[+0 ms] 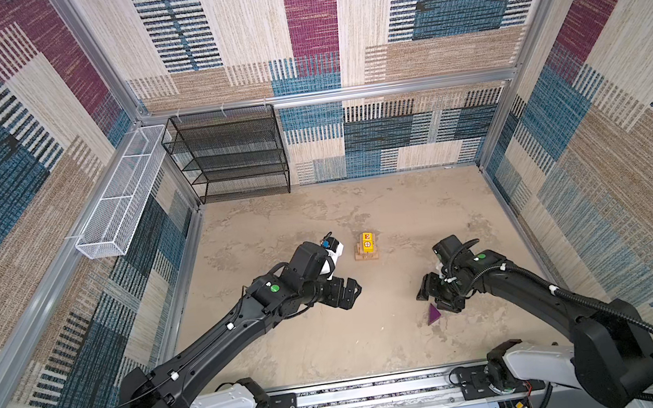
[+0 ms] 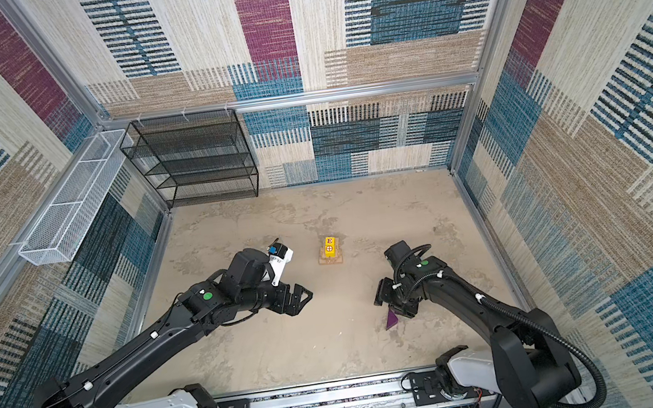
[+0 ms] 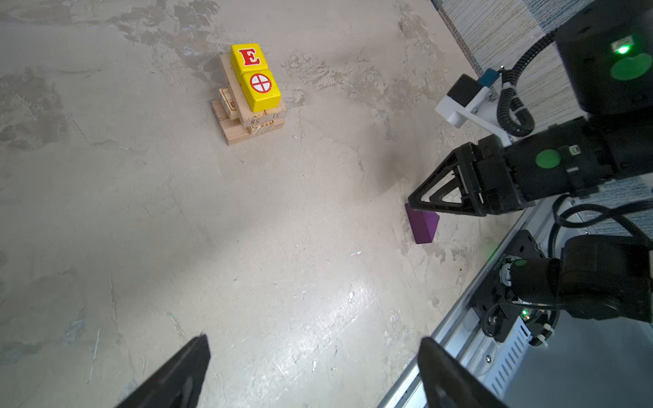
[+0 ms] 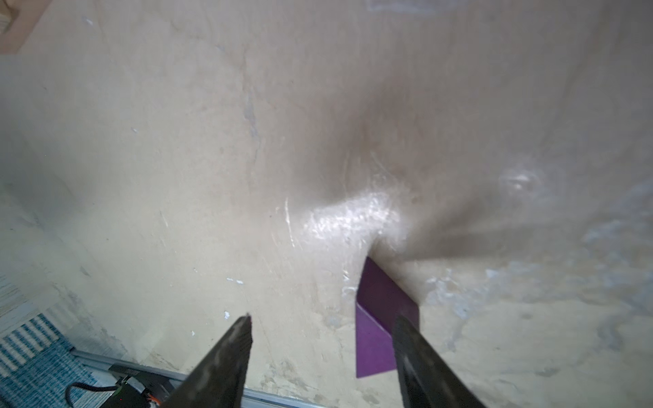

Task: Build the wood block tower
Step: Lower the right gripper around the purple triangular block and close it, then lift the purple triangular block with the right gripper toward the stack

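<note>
One purple wedge (image 4: 376, 311), partly within right tool (image 4: 323, 319), perhaps touching

Yel. cube (image 3: 248, 57): "E"; plank (image 3: 257, 122): "58".

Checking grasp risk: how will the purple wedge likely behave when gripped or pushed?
The purple wedge looks like a solid, rigid block, so it should not deform. Its sloped faces may slip from the open right gripper if squeezed there. With flat faces and sharp edges, a push would probably slide it, not roll it.

Even bright light; soft shadows; glare on floor (image 4: 353, 215); right wrist view blurred.
</note>
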Robot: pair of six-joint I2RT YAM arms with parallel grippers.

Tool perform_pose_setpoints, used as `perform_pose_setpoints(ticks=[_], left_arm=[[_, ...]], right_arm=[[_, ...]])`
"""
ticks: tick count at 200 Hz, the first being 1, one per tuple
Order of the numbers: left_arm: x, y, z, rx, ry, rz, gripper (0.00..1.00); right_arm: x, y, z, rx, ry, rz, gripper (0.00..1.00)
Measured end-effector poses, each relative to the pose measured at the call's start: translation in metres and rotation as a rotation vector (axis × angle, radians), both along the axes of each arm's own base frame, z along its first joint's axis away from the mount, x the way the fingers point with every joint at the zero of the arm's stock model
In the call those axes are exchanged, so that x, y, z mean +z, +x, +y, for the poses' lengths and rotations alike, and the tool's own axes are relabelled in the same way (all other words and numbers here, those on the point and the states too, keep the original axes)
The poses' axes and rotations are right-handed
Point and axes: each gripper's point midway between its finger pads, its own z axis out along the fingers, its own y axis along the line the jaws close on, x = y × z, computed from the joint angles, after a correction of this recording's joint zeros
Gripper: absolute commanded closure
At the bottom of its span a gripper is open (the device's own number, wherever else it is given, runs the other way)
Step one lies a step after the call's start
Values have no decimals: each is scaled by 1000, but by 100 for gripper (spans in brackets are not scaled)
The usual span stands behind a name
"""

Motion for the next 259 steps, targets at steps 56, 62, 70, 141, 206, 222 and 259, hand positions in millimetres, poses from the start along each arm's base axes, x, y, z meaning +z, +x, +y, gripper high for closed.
perform_pose_setpoints(ticks=[56, 62, 70, 141, 206, 222, 259], left_arm=[[-3, -1, 0, -1, 1, 6, 3], [-4, -2, 1, -1, 3, 9, 3], [-5, -2, 1, 0, 5, 11, 3], [-10, -4, 3, 0, 9, 15, 3], [-9, -3, 4, 4, 11, 11, 3], [-8, -1, 6, 15, 16, -2, 3], [10, 2, 18, 65, 6, -71, 3]], right_arm=[[-24, -31, -23, -16, -96, 84, 39], [-25, -31, -22, -15, -95, 86, 40], [-27, -30, -21, -15, -92, 86, 40], [-33, -33, -13, 4, -57, 100, 62], [-23, -26, 7, 122, -104, 70, 81], [-19, -22, 12, 178, -167, 52, 81], [-18, -20, 29, 381, -415, 11, 81]])
